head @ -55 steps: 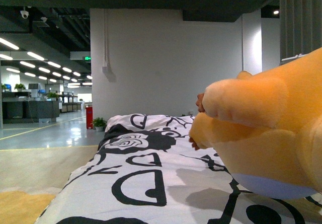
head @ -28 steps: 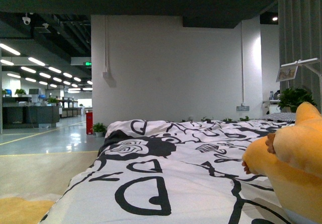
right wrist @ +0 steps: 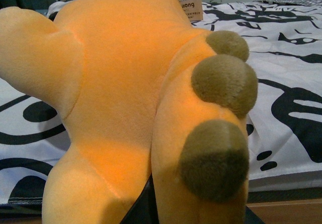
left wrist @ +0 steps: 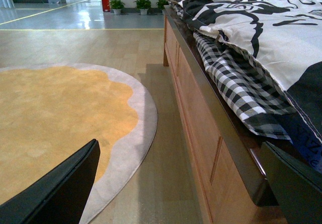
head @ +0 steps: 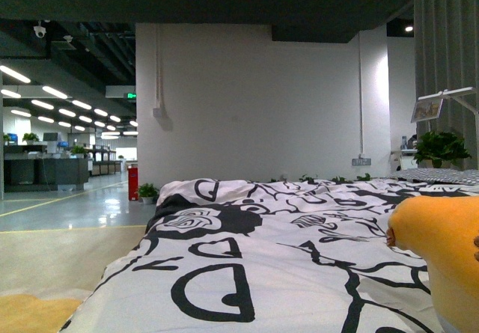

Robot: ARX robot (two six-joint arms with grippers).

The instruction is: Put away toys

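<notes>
1. Plush toy (right wrist: 115, 83), orange and soft with brown foot pads (right wrist: 224, 78), fills the right wrist view. One leg runs down between the dark fingers (right wrist: 138, 209) of the right gripper (right wrist: 196, 215). They look clamped on that leg, though the fur hides the contact itself.
2. Most of the body lies out beyond the fingertips and off to one side of them, with only the leg between them.
3. The main risk is slipping. A squashy leg gives a poor hold, and the heavy body hanging clear of the fingers could pull it free or set it swinging on any quick move.
4. A second risk is snagging. The black-and-white bed cover (head: 224, 273) lies just under the toy, so a low path could drag the fabric along or catch the paper tag (right wrist: 191, 7).
5. In the front view only an orange edge (head: 441, 266) shows, low at the right over the cover.
6. No box or shelf for the toy shows in any view, so where it goes cannot be told.
7. The left gripper (left wrist: 178, 148) has its fingers (left wrist: 60, 194) wide apart and empty. The wooden bed frame (left wrist: 201, 133) is ahead of them and a yellow rug (left wrist: 50, 118) off to one side — well apart from the toy.
</notes>
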